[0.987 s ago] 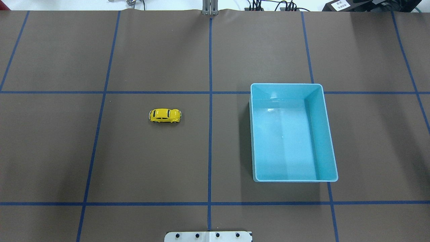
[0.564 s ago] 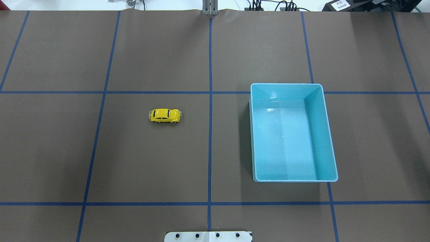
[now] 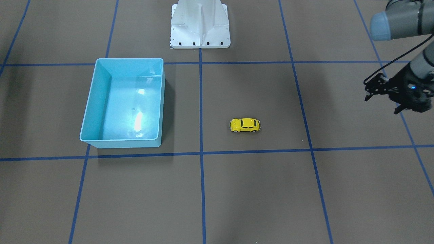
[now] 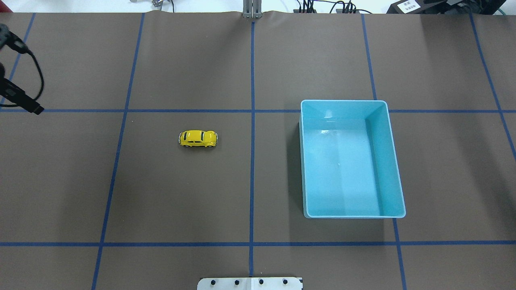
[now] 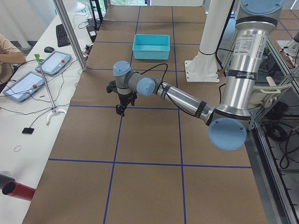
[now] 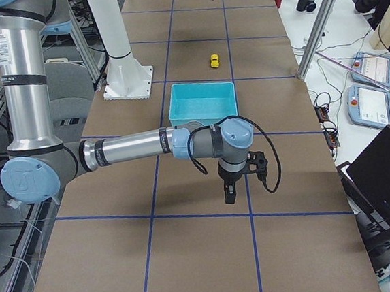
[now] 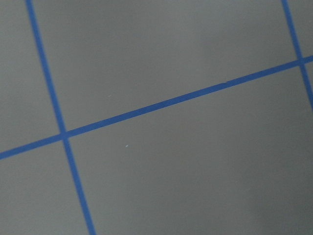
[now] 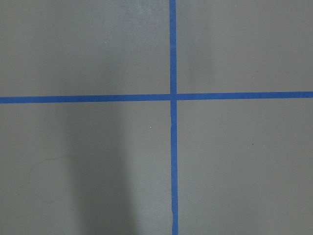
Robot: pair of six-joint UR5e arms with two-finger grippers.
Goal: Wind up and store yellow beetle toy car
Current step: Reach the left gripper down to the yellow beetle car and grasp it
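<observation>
The yellow beetle toy car (image 4: 197, 138) stands on its wheels on the brown table, left of the centre line; it also shows in the front view (image 3: 245, 125) and the right view (image 6: 214, 61). The light-blue bin (image 4: 342, 101) stands empty to its right, also in the front view (image 3: 129, 60). My left gripper (image 4: 38, 109) hangs at the table's far left edge, well apart from the car; its fingers are open and empty in the front view (image 3: 396, 111). My right gripper (image 6: 228, 199) shows only in the right view, in front of the bin; I cannot tell its state.
The white robot pedestal (image 3: 200, 23) stands at the table's robot side. Blue tape lines divide the brown cover into squares. A side table with tablets (image 5: 28, 84) and a slanted metal pole (image 5: 70, 32) lie past the far edge.
My left gripper has come into the overhead view at the left edge. The car and the bin have not moved.
</observation>
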